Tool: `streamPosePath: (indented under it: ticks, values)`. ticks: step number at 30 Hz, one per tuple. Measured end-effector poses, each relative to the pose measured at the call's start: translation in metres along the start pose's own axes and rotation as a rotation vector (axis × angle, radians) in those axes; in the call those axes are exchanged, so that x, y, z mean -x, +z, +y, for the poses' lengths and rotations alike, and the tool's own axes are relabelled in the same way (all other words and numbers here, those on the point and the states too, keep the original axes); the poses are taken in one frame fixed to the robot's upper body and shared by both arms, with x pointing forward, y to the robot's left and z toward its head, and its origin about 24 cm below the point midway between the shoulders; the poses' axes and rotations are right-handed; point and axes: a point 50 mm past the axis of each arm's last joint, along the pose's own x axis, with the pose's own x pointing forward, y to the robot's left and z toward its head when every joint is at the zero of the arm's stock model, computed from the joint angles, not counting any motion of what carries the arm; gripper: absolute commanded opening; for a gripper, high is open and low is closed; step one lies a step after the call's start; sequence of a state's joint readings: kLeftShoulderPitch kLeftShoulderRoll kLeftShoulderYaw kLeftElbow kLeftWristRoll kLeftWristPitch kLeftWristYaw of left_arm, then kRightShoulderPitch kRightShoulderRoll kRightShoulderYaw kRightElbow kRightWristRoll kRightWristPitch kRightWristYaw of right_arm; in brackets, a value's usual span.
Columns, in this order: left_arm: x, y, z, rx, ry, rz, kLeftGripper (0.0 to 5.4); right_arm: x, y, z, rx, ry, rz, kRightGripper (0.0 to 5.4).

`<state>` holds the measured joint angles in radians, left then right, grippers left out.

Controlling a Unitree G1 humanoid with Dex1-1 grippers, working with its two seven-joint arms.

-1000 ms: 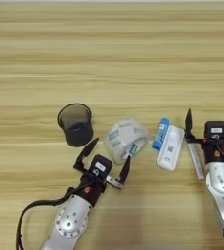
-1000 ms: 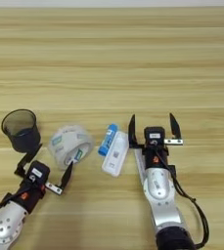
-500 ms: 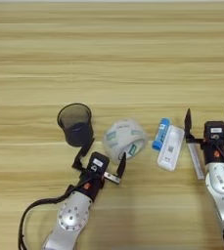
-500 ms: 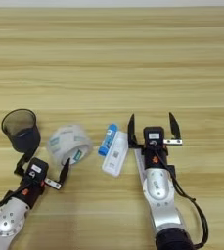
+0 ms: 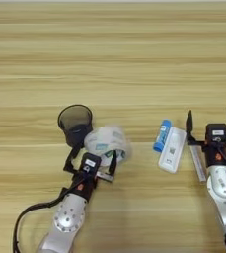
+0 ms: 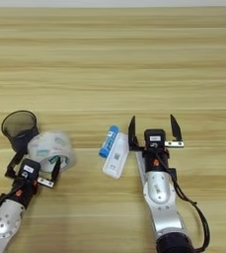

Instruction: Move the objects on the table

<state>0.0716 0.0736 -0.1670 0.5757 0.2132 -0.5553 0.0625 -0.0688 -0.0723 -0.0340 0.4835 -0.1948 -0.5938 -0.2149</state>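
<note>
Wooden table (image 5: 112, 54): left end effector (image 5: 91, 160) spread around blurred tape roll (image 5: 108, 142); right end effector (image 6: 153, 131) spread, empty.

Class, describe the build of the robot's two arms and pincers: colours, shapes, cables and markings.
Both arms have rounded silver-grey forearm shells leading to a black wrist block with a white label and a small orange-red mark. The left pincer and right pincer each carry two slim, pointed black fingers. Black cables loop beside each forearm.
</note>
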Motion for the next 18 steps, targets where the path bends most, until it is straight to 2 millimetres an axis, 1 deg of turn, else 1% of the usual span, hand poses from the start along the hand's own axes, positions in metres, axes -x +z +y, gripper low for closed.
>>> streamPosePath:
  ticks: [8, 18]
  values:
    - [0.001, 0.001, 0.011, -0.011, 0.071, -0.007, 5.4, 0.0, 0.0, 0.0, 0.001, 0.001, 0.003, 5.36]
    - [0.002, 0.004, 0.013, 0.007, 0.089, -0.031, 4.47, 0.0, 0.0, 0.0, 0.001, 0.001, 0.004, 5.4]
